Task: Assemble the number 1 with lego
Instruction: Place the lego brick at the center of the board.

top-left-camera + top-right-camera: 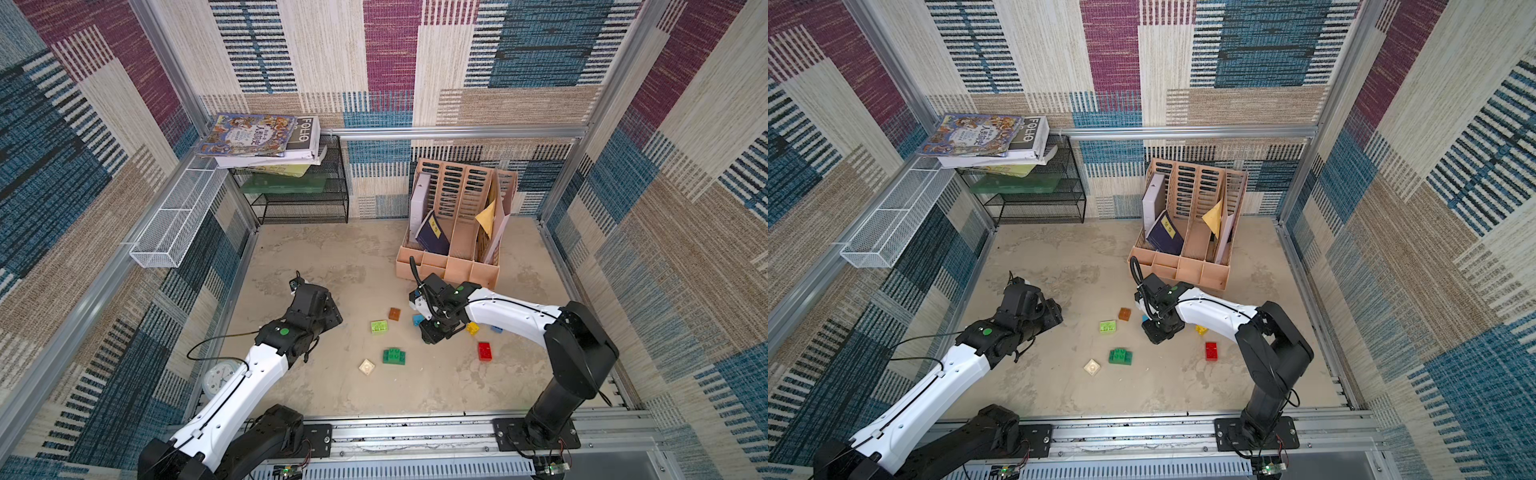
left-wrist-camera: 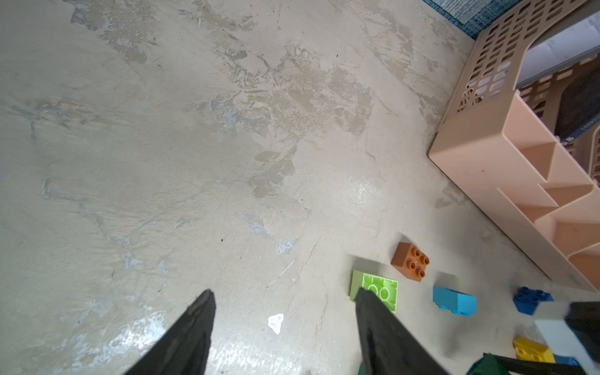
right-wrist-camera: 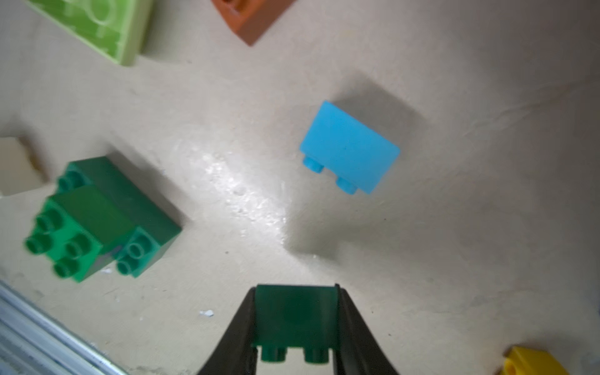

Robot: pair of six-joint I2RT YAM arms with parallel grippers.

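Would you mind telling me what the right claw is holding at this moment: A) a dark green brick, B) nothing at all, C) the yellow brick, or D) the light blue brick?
A: in the right wrist view the right claw is closed on either side of a dark green brick, while the light blue brick and the yellow brick lie apart from it on the table.

Bright, even light — soft shadows, glare on tabletop (image 3: 246, 201) (blurry wrist-view edges)
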